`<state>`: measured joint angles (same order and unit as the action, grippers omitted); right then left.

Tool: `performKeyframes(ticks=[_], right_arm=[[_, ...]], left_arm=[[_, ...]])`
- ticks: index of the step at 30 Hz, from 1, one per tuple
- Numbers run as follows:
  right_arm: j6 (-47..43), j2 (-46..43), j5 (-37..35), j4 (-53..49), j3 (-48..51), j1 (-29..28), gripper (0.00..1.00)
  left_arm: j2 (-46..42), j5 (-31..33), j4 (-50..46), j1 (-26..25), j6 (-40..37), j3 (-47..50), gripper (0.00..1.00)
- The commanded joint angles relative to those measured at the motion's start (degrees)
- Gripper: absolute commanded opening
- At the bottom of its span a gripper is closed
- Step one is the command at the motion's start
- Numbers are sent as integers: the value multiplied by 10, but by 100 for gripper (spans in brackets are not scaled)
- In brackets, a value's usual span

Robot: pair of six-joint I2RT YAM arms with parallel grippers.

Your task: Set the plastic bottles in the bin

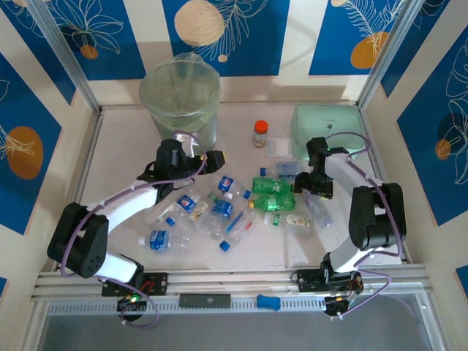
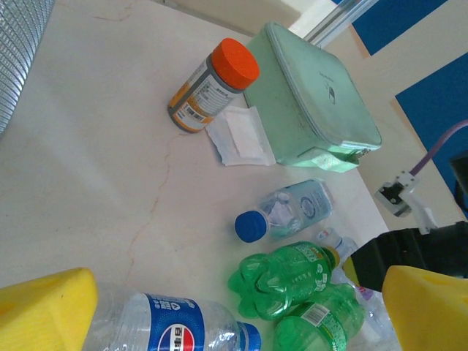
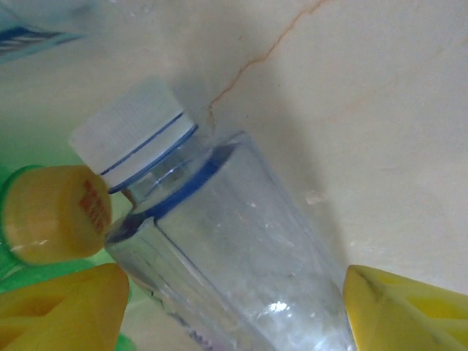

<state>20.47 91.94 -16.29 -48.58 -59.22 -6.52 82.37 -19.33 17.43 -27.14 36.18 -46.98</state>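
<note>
The plastic bottles (image 1: 219, 212) lie in a loose heap on the middle of the bench (image 1: 124, 161), clear ones to the left and green ones to the right. At the heap's right edge, the right gripper (image 3: 234, 322) has its jaws open astride a clear white-capped bottle (image 3: 219, 234) lying flat; whether they touch it I cannot tell. Farther off, the left gripper (image 2: 234, 314) hangs with jaws wide over a blue-labelled bottle (image 2: 172, 322). The bottles look empty: light, thin-walled, slick, and apt to roll or buckle. Best to take the body crosswise, just below the shoulder. The bin (image 1: 175, 121) stands upright at far left.
</note>
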Motion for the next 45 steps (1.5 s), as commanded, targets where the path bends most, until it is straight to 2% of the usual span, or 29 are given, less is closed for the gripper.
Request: performKeyframes(ticks=[1, 14, 20, 26, 32, 35, 38, 42, 45], right_arm=[[12, 23, -6, 4, 3, 1, 77], [2, 79, -24, 16, -12, -1, 67], [-5, 81, -56, 9, -15, -15, 58], [-5, 56, -66, 8, -16, -19, 52], [0, -36, -53, 15, -20, -21, 50], [5, -90, -22, 21, -33, -22, 49], [14, -136, 47, 50, -43, -24, 49], [47, -188, 169, 147, -26, -30, 49], [96, -207, 233, 220, -8, -34, 48]], left_arm=[[2, -14, 11, -5, 3, -16, 99], [-5, -3, -5, -4, 0, -23, 99], [-3, -4, -2, -5, 4, -24, 99], [-7, -6, -4, -5, 4, -22, 99], [-12, -8, -7, -5, 1, -19, 99], [-10, -18, -3, -6, 4, -18, 100], [-8, -31, 8, -10, 8, -16, 100], [-14, -43, 22, -20, 9, -11, 100], [-22, -50, 34, -30, 8, -3, 99]])
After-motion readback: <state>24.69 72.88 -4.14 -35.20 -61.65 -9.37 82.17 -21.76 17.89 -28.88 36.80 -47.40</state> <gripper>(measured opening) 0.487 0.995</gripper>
